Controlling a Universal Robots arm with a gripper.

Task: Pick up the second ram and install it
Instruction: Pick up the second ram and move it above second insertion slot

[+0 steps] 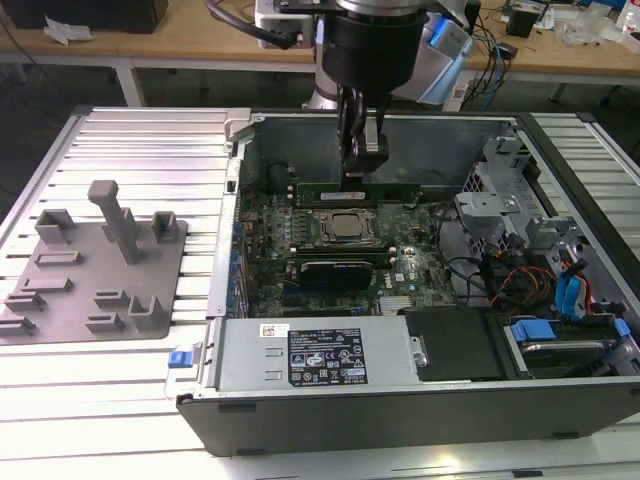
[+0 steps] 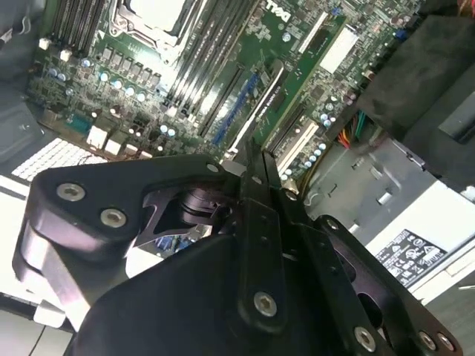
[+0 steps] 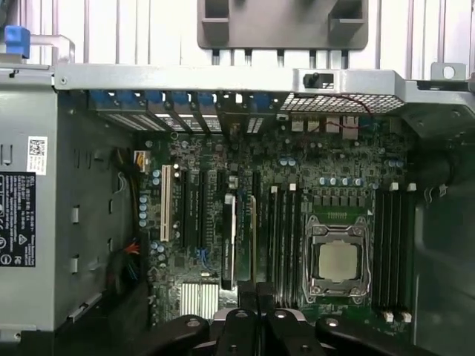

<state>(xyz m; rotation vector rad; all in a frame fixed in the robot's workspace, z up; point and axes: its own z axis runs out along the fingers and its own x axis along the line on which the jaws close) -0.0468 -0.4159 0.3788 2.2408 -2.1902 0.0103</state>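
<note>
Green and slim, the second ram (image 1: 400, 190) stands on edge by the CPU socket (image 1: 347, 228), on the side away from the black expansion card (image 1: 337, 272); we see the claw (image 1: 362, 170) pinching its middle, fingers nearly together. A black printed label (image 1: 327, 362) sits on the grey metal cover, its writing too small to read

A pale silver bench (image 1: 150, 140) of long ribbed metal slats carries everything, its ribs running across the exterior view. A large grey and black metal computer case (image 1: 400, 410) lies on its side directly on the slats, its open side facing up. Just beside it, toward the exterior view's left, a flat grey plastic fixture plate (image 1: 80, 285) also rests on the slats, with one tall upright post (image 1: 118, 220) and several low blocks. In the first wrist view the slats (image 3: 111, 30) show beyond the case rim (image 3: 223, 76).
</note>
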